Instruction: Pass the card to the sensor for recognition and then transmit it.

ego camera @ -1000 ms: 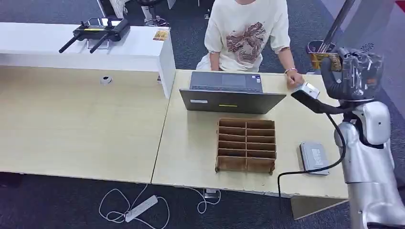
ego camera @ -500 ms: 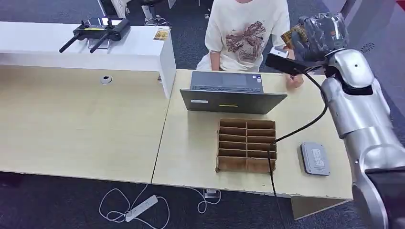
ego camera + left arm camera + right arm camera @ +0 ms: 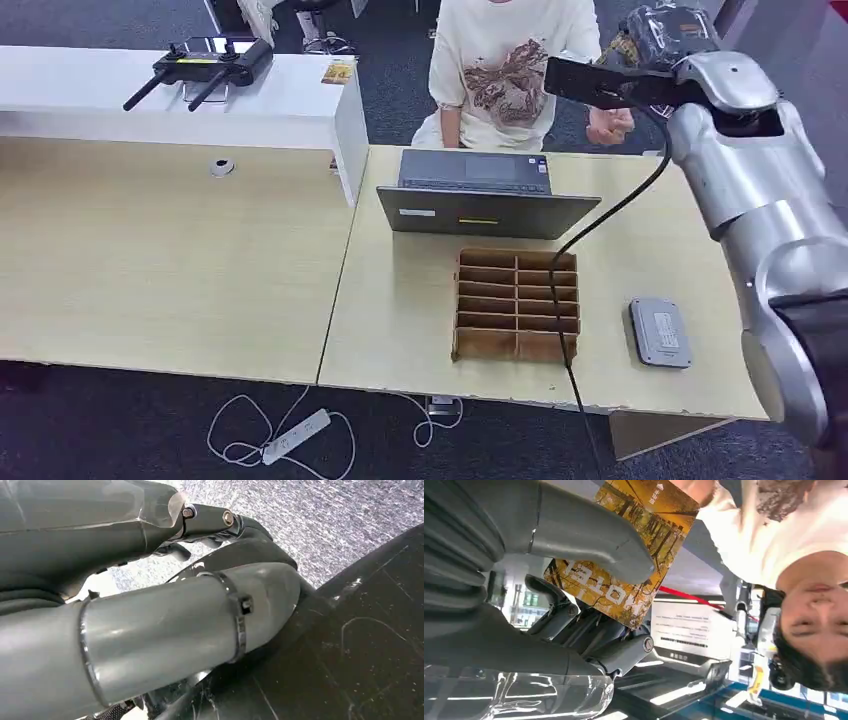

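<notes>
My right hand (image 3: 668, 35) is raised high at the far right, in front of the seated person (image 3: 515, 65). It holds a yellow hotel card (image 3: 624, 555), with the thick thumb (image 3: 589, 535) pressed across its face and dark fingers behind it. In the head view the card (image 3: 622, 48) is a small yellow patch beside the hand. The person's hand (image 3: 608, 125) is lifted just below it, but their fingertips (image 3: 691, 487) are still short of the card. The grey sensor pad (image 3: 660, 332) lies flat on the table's right side. My left hand (image 3: 175, 630) hangs down holding nothing.
An open laptop (image 3: 485, 195) faces the person at the back of the light wood table (image 3: 400, 300). A brown cardboard divider box (image 3: 517, 305) sits in front of it. A black cable (image 3: 600, 230) runs from my right wrist down over the table. A white counter (image 3: 170, 100) stands at the far left.
My right arm has swung away from the table's right edge toward the person, carrying the card. The person's hand has lifted off the table toward it.
</notes>
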